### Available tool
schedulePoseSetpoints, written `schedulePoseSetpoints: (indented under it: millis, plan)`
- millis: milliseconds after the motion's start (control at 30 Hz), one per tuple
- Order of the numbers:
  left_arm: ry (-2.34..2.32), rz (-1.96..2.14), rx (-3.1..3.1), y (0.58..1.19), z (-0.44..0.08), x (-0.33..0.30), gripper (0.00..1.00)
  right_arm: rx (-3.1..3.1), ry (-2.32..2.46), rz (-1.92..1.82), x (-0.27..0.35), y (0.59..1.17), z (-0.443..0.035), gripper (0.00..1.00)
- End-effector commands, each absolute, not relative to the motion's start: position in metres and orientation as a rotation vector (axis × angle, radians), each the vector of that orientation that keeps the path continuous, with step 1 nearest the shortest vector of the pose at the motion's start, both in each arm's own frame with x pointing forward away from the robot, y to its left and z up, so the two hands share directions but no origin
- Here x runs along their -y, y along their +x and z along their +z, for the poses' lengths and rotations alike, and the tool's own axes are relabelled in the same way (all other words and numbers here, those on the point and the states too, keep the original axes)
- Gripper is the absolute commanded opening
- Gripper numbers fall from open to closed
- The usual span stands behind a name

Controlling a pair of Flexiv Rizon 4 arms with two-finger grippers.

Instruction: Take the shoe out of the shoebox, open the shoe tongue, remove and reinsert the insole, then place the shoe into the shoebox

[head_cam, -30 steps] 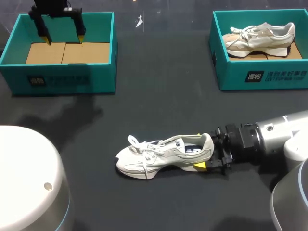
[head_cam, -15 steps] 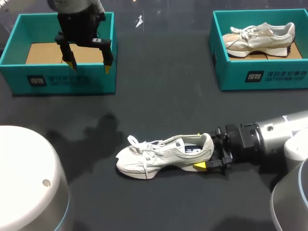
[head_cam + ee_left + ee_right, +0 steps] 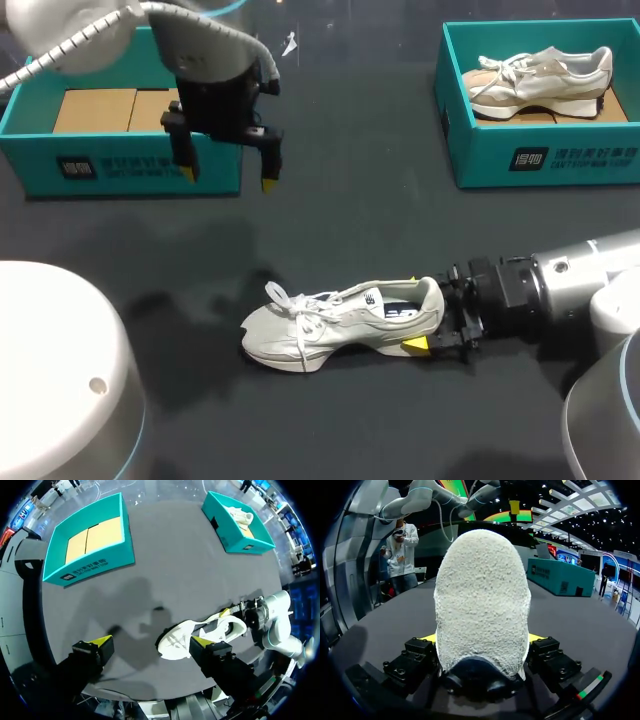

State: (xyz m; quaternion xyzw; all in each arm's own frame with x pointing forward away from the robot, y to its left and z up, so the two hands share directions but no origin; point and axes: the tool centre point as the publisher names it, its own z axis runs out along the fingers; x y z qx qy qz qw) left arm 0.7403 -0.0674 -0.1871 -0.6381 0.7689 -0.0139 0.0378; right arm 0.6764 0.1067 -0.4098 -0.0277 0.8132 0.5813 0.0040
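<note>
The shoe (image 3: 340, 325) is out on the dark tabletop (image 3: 380, 220), near side, about the middle, sitting upright on its sole with the toe pointing left and the heel to the right. It's an off-white sneaker with a chunky pale sole, white laces (image 3: 290, 300) flopping loose toward the toe, a small dark mark on the side and a dark lining showing in the opening. Up close from the right wrist, the heel (image 3: 482, 605) has a nubby, fuzzy cream texture with a dark patch down at the bottom.

The right claw (image 3: 428, 328) comes in from the right and is pinching that heel, one finger on each side.

The left claw (image 3: 228, 178) hangs in the air over the far-left part of the tabletop, just by the near right corner of the left shoebox (image 3: 130, 160). Its fingers are spread wide with nothing in them, and it's well apart from the shoe.

The left shoebox is teal with only bare cardboard inside. The right shoebox (image 3: 545, 160), far right, is the same teal and has a second shoe (image 3: 540, 80) lying in it, cream with tan bits.
</note>
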Motion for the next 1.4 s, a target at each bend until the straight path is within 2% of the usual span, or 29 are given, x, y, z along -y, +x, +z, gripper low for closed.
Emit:
schedulePoseSetpoints:
  millis: [33, 900, 1400]
  plan:
    - [-1.915, -0.027, -2.325, 0.726, -0.194, 0.087, 1.0, -2.552, -0.085, 1.816, -0.106, 0.674, -0.409, 0.0]
    - [-2.03, 0.063, -2.243, 0.656, -0.227, 0.165, 1.0, -2.552, -0.085, 1.816, -0.106, 0.674, -0.409, 0.0]
    - [-2.032, 0.087, -2.225, 0.654, -0.23, 0.169, 1.0, -2.552, -0.085, 1.816, -0.106, 0.674, -0.409, 0.0]
